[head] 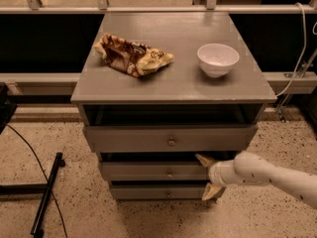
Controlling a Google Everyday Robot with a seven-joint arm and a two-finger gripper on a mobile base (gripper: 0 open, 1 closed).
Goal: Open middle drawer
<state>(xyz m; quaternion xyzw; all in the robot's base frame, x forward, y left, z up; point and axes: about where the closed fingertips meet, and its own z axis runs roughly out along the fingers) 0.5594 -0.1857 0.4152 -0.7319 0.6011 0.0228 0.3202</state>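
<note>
The grey cabinet (173, 86) has three drawer fronts stacked below its top. The middle drawer (148, 171) is the mid-sized front, with a small round knob (170, 174) at its centre. My gripper (207, 175) comes in from the right on a white arm (267, 175) and is at the right end of the middle drawer front. It is open, with one fingertip (202, 158) at the drawer's upper edge and the other (210, 192) below its lower edge. It is to the right of the knob and holds nothing.
The taller top drawer front (168, 139) and the slim bottom drawer front (158, 192) lie above and below. A crumpled chip bag (131, 55) and a white bowl (218, 59) sit on the cabinet top. A black cable and stand (47, 192) lie on the floor to the left.
</note>
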